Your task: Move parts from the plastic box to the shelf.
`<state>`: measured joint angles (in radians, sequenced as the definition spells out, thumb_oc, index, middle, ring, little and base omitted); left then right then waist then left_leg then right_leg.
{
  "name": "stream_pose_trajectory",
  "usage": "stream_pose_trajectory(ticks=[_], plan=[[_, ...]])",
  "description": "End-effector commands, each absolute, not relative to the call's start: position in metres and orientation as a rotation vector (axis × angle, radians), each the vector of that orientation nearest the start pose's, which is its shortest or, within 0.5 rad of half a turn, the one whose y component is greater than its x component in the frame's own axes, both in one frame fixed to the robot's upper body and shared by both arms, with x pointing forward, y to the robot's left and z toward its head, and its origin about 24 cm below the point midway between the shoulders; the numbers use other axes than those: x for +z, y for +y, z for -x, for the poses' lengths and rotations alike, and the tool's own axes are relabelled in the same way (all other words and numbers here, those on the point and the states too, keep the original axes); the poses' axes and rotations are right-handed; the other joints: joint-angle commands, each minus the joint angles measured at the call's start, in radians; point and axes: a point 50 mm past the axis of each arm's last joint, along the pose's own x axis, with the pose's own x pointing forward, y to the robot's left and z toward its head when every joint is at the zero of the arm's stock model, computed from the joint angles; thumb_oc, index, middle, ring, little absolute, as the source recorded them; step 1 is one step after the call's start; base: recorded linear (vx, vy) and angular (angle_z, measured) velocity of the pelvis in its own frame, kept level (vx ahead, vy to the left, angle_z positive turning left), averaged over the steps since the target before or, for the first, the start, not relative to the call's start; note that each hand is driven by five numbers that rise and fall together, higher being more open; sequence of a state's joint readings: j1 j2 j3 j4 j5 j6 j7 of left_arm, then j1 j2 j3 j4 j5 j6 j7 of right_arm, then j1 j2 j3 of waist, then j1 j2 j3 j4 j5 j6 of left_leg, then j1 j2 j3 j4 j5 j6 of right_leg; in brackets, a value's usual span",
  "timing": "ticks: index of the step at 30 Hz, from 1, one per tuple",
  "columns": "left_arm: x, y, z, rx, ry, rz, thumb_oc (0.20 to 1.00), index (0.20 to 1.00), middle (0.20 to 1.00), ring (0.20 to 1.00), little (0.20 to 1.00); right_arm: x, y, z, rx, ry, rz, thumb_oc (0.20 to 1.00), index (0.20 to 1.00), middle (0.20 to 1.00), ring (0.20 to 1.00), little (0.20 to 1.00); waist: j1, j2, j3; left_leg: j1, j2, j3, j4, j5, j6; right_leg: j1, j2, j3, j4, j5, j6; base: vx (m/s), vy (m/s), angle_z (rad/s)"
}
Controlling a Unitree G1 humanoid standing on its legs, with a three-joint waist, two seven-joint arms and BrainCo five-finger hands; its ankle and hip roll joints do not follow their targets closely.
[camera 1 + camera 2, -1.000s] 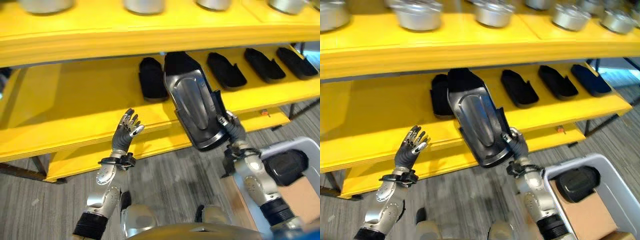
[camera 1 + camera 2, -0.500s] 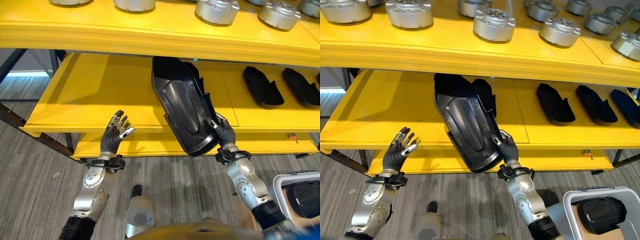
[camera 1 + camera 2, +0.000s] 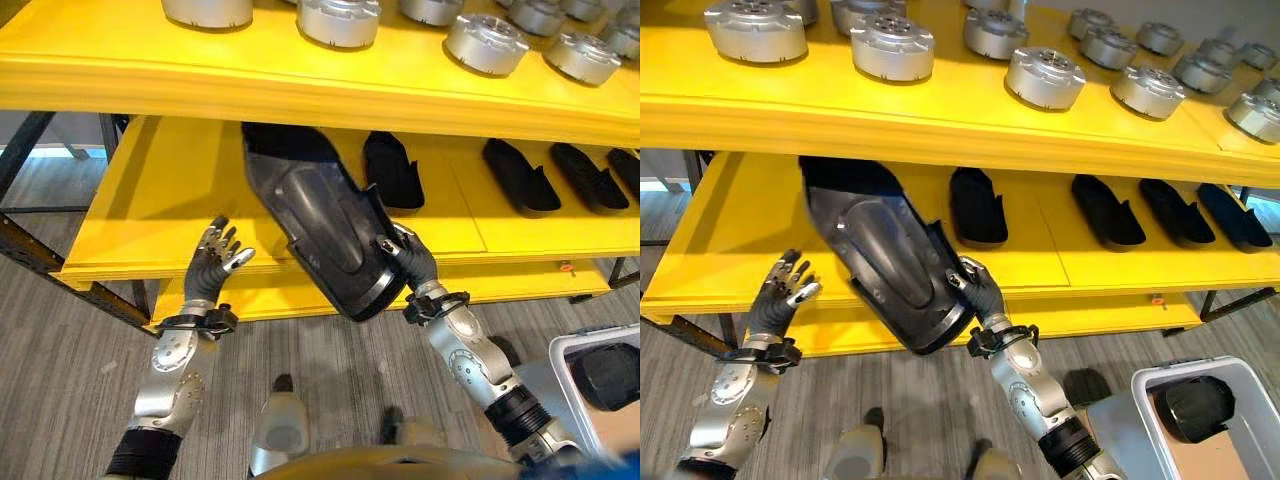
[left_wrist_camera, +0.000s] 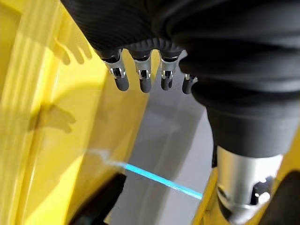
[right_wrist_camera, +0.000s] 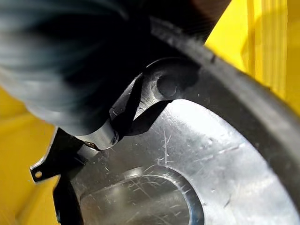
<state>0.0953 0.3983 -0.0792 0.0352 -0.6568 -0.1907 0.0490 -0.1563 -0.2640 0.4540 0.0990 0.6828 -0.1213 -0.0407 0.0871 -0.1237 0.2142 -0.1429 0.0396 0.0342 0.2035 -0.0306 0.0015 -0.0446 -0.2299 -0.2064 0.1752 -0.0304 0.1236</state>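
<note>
Right hand [image 3: 408,262] clamped on black part [image 3: 318,225] at shelf [image 3: 150,200] front edge, left hand [image 3: 214,262] relaxed apart beside it; slide in level, left of parked parts [image 3: 392,170].

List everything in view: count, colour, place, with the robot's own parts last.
Large black plastic shell part: one, black with a glossy centre, held tilted at the middle shelf's front edge.
Black shoe-shaped parts: four, black, in a row on the middle shelf.
Round silver metal housings: many, silver, on the top shelf.
Yellow shelf unit: one, yellow, across the view.
Grey plastic box: one, grey, on the floor lower right, with a dark part inside.
Right robot hand: gripping the shell's lower edge.
Left robot hand: open, empty, raised before the shelf.
</note>
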Motion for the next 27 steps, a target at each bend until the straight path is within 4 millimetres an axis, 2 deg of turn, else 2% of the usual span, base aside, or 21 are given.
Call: stream_pose_trajectory(ticks=[1, 2, 8, 9, 10, 11, 12, 16, 20, 25, 26, 27], plan=[[0.059, 0.213, -0.230, -0.001, -0.134, 0.292, 1.000, 1.000, 1.000, 1.000, 1.000, 0.083, -0.093, -0.277, 0.434, -0.121, -0.379, 0.200, 0.200, 0.200, 0.200, 0.200, 0.010, 0.005, -0.018, 0.067, 0.060, 0.006, -0.020, -0.079, -0.031, 0.001, 0.037, -0.034, -0.078, 0.026, -0.007, 0.10, -0.193, 0.71], [0.055, 0.211, -0.227, 0.002, -0.117, 0.321, 1.000, 1.000, 1.000, 1.000, 1.000, 0.083, -0.091, -0.282, 0.422, -0.116, -0.381, 0.200, 0.200, 0.200, 0.200, 0.200, 0.018, 0.009, -0.027, 0.071, 0.072, 0.002, -0.034, -0.071, -0.039, 0.019, 0.024, -0.072, -0.088, 0.028, 0.000, 0.05, -0.072, 0.50], [0.049, 0.207, -0.228, -0.027, -0.068, 0.306, 1.000, 1.000, 1.000, 1.000, 1.000, 0.090, -0.079, -0.295, 0.408, -0.122, -0.404, 0.200, 0.200, 0.200, 0.200, 0.200, 0.028, 0.015, -0.032, 0.063, 0.082, -0.030, -0.068, -0.046, -0.054, 0.035, 0.023, -0.113, -0.087, 0.015, -0.004, 0.07, -0.083, 0.35], [0.052, 0.205, -0.230, -0.038, -0.074, 0.313, 1.000, 1.000, 1.000, 1.000, 1.000, 0.095, -0.071, -0.304, 0.393, -0.121, -0.440, 0.200, 0.200, 0.200, 0.200, 0.200, 0.046, 0.019, -0.021, 0.045, 0.079, -0.040, -0.065, -0.039, -0.058, 0.036, 0.017, -0.134, -0.090, 0.017, -0.002, 0.01, -0.032, 0.21], [0.052, 0.206, -0.230, -0.038, -0.074, 0.312, 1.000, 1.000, 1.000, 1.000, 1.000, 0.095, -0.070, -0.304, 0.394, -0.122, -0.441, 0.200, 0.200, 0.200, 0.200, 0.200, 0.045, 0.019, -0.021, 0.044, 0.078, -0.041, -0.064, -0.039, -0.058, 0.035, 0.017, -0.135, -0.090, 0.017, -0.002, 0.00, -0.043, 0.22], [0.055, 0.204, -0.230, -0.048, -0.081, 0.324, 1.000, 1.000, 1.000, 1.000, 1.000, 0.102, -0.062, -0.313, 0.369, -0.126, -0.481, 0.200, 0.200, 0.200, 0.200, 0.200, 0.067, 0.026, -0.009, 0.027, 0.071, -0.052, -0.065, -0.035, -0.055, 0.033, 0.010, -0.145, -0.092, 0.022, 0.001, -0.01, -0.011, 0.21], [0.055, 0.205, -0.230, -0.048, -0.082, 0.324, 1.000, 1.000, 1.000, 1.000, 1.000, 0.103, -0.062, -0.313, 0.370, -0.127, -0.482, 0.200, 0.200, 0.200, 0.200, 0.200, 0.067, 0.026, -0.009, 0.026, 0.071, -0.052, -0.065, -0.035, -0.055, 0.032, 0.010, -0.145, -0.092, 0.022, 0.001, -0.02, -0.010, 0.29], [0.061, 0.204, -0.231, -0.070, -0.097, 0.323, 1.000, 1.000, 1.000, 1.000, 1.000, 0.121, -0.049, -0.333, 0.325, -0.152, -0.498, 0.200, 0.200, 0.200, 0.200, 0.200, 0.116, 0.042, 0.026, -0.021, 0.048, -0.072, -0.053, -0.032, -0.049, 0.021, -0.013, -0.174, -0.094, 0.034, 0.009, -0.04, 0.010, 0.20], [0.071, 0.204, -0.235, -0.098, -0.130, 0.307, 1.000, 1.000, 1.000, 1.000, 1.000, 0.146, -0.057, -0.361, 0.222, -0.192, -0.476, 0.200, 0.200, 0.200, 0.200, 0.200, 0.164, 0.075, 0.067, -0.091, 0.021, -0.110, -0.013, -0.033, -0.047, -0.003, -0.038, -0.204, -0.077, 0.040, 0.012, -0.08, 0.032, 0.37], [0.083, 0.198, -0.241, -0.152, -0.171, 0.296, 1.000, 1.000, 1.000, 1.000, 1.000, 0.174, -0.077, -0.389, 0.069, -0.214, -0.520, 0.200, 0.200, 0.200, 0.200, 0.200, 0.221, 0.125, 0.106, -0.153, -0.015, -0.153, 0.014, -0.028, -0.042, -0.024, -0.064, -0.246, -0.056, 0.043, 0.016, -0.04, 0.035, 0.40], [0.087, 0.195, -0.242, -0.175, -0.186, 0.298, 1.000, 1.000, 1.000, 1.000, 1.000, 0.183, -0.086, -0.397, 0.015, -0.214, -0.555, 0.200, 0.200, 0.200, 0.200, 0.200, 0.244, 0.144, 0.118, -0.162, -0.020, -0.169, 0.020, -0.048, -0.045, -0.024, -0.067, -0.248, -0.044, 0.024, 0.025, 0.04, 0.003, 0.40], [0.088, 0.195, -0.243, -0.176, -0.187, 0.297, 1.000, 1.000, 1.000, 1.000, 1.000, 0.185, -0.087, -0.398, 0.015, -0.217, -0.556, 0.200, 0.200, 0.200, 0.200, 0.200, 0.245, 0.144, 0.120, -0.164, -0.021, -0.170, 0.021, -0.048, -0.045, -0.025, -0.067, -0.249, -0.043, 0.024, 0.026, 0.03, -0.006, 0.32]])
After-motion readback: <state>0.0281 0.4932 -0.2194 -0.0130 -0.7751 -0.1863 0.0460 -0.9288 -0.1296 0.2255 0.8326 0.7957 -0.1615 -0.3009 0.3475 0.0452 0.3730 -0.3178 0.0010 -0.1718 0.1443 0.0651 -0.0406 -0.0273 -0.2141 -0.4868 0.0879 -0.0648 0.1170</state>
